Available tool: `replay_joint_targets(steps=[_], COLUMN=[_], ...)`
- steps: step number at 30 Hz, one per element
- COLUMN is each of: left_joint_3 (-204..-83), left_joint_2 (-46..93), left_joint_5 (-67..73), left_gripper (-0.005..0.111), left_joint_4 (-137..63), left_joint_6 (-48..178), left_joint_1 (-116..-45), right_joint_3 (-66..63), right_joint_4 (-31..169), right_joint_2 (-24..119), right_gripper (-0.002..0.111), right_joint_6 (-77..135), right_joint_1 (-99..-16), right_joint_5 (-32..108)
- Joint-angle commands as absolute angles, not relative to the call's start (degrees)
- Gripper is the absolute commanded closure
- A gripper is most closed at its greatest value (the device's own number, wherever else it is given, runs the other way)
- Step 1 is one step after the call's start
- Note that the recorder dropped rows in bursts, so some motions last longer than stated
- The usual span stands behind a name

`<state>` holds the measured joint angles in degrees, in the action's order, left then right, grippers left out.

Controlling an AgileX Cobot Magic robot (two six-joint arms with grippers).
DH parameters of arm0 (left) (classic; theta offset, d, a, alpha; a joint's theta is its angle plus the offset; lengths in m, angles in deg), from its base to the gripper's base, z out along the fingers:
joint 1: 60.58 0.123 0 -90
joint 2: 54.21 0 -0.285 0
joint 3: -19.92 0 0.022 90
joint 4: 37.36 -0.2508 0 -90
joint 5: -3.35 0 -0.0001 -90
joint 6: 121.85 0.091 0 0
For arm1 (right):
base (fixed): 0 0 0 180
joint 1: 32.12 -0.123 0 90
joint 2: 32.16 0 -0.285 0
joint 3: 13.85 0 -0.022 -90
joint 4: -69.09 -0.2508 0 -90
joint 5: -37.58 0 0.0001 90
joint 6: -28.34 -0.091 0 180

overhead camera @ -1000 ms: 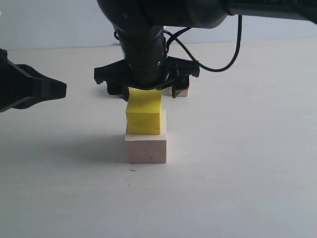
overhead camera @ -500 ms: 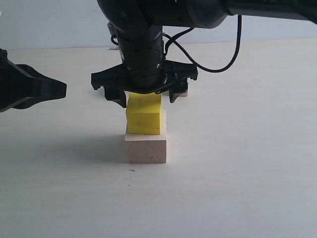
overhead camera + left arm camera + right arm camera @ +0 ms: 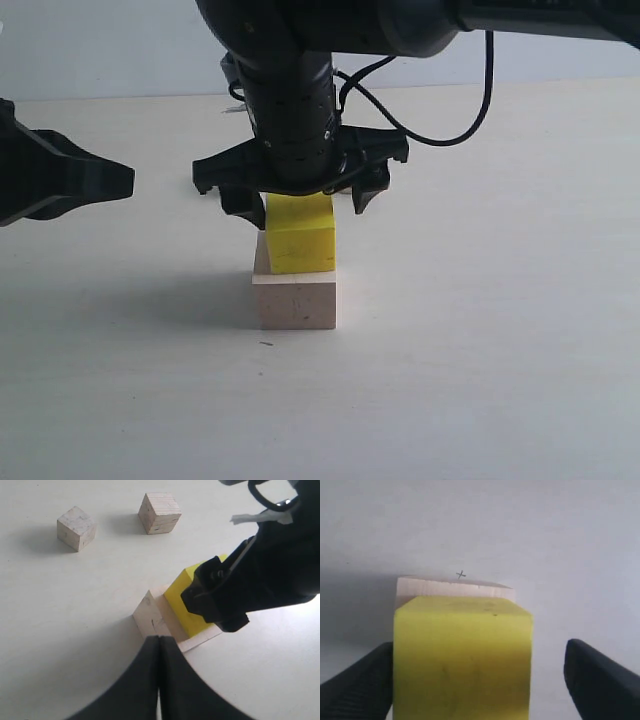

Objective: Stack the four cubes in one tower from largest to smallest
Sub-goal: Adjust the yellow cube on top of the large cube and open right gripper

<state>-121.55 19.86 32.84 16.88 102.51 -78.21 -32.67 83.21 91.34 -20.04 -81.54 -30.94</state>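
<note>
Now yellow cube [image 3: 300, 240] has twisted (right gripper [image 3: 301, 210] spread).

yellow cube [image 3: 300, 245] top: covered by right gripper [image 3: 301, 208] | tan cube [image 3: 160, 513], greyish cube [image 3: 76, 528]: apart, open table [image 3: 50, 605] around

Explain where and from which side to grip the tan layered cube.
Likely best from above, closing on two opposite upright faces of the tan layered cube. It rests flat on the table, its top face free, and stands apart from the greyish-beige cube.
</note>
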Motion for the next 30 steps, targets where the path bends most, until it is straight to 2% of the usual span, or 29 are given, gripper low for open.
replay_joint_targets(steps=[1, 30], left_joint_3=[-121.51, -121.51], left_joint_2=[19.46, 19.46], left_joint_5=[32.39, 32.29], left_gripper=[0.107, 0.107], left_joint_4=[17.14, 17.14], left_joint_6=[102.40, 102.40], left_joint_1=[-78.41, -78.41], right_joint_3=[-33.05, -33.05], right_joint_4=[80.35, 76.58], right_joint_2=[91.29, 91.29], right_gripper=[0.024, 0.024], right_joint_6=[-19.58, -19.66], right_joint_1=[-81.66, -81.66], right_joint_5=[-28.93, -28.49])
